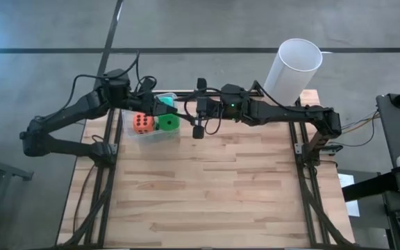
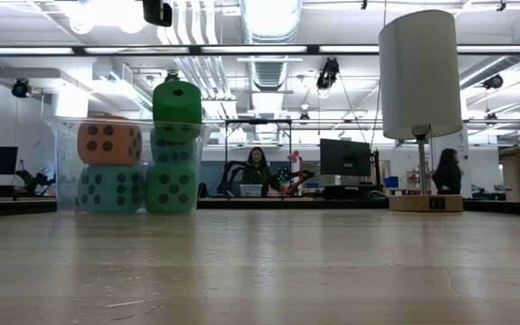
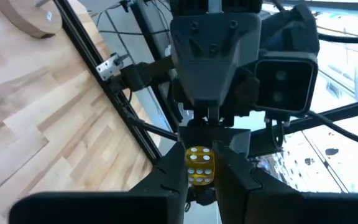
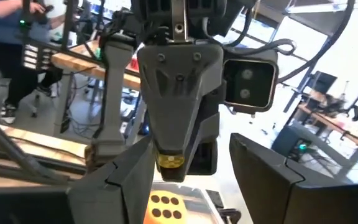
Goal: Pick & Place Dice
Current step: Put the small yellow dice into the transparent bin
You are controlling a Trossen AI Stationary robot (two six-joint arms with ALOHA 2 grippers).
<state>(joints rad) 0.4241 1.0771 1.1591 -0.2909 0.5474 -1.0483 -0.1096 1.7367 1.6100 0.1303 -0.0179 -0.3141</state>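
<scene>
A clear tub [image 1: 155, 132] at the table's far left holds big soft dice: an orange one [image 1: 142, 123], a green one [image 1: 167, 123] and a teal one [image 2: 111, 190]. In the low view they stand in two stacks, with a green die [image 2: 177, 101] on top. My left gripper [image 3: 200, 177] hangs over the tub [image 1: 160, 104], shut on a small yellow die [image 3: 199, 167]. My right gripper [image 4: 191, 180] is open and empty. It faces the left gripper close up, just right of the tub [image 1: 188, 112]. My left gripper pinches the small yellow die by two opposite faces [image 3: 189, 168] between its two fingers. The die's white-pipped face looks back at the wrist camera. The die is lifted clear, above the tub. It also shows in the right wrist view [image 4: 169, 160], at the left gripper's tip.
A tall white cylinder [image 1: 294, 66] stands at the table's far right corner. The wooden table top [image 1: 214, 187] lies bare toward the near edge. Metal frame rails run along both sides. People sit in the room behind [image 2: 258, 171].
</scene>
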